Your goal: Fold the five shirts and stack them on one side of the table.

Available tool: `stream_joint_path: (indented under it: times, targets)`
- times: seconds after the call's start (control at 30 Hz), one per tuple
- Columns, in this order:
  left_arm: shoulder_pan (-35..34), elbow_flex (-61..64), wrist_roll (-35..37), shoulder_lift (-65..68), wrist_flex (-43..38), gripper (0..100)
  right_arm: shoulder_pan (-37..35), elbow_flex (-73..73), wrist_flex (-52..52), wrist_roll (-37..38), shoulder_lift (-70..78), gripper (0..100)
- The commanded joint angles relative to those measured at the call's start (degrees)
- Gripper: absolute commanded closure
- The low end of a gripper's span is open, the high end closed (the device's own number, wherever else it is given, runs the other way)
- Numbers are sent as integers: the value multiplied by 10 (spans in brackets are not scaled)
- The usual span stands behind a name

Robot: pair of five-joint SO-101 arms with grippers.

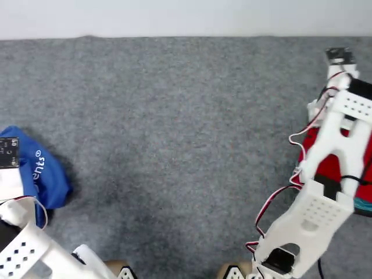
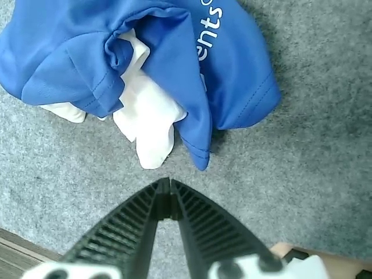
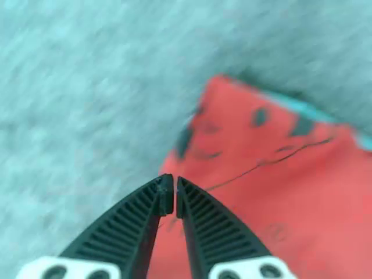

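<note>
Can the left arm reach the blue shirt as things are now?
Probably yes: the left pincer, shut, hangs close before the blue shirt, with bare grey mat between and nothing in the way.

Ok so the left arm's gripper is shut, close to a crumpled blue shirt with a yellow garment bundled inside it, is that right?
Not quite. The garment bundled inside the blue shirt is white, not yellow, as the left wrist view shows. The rest holds: the left gripper is shut, close to that crumpled shirt.
</note>
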Motion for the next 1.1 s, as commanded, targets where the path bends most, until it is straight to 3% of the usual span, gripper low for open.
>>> stream_joint_path:
  times: [0.0,0.23,0.4,0.5,0.77,1.07]
  targets:
    - [4,-2,-3,-5,-2,994,7,-26,-76,-4,13,984]
    - [4,-5,-4,-6,10,994,-11,-30,-250,-2,124,984]
    - [4,-5,-4,-6,10,994,-25,-31,-239,62,122,984]
    - [4,-4,-4,-6,10,994,-19,-31,-208,61,78,984]
    - [4,-4,-4,-6,10,994,67,-28,-157,65,-6,984]
    - [4,-3,-4,-6,10,994,182,-26,-212,81,72,982]
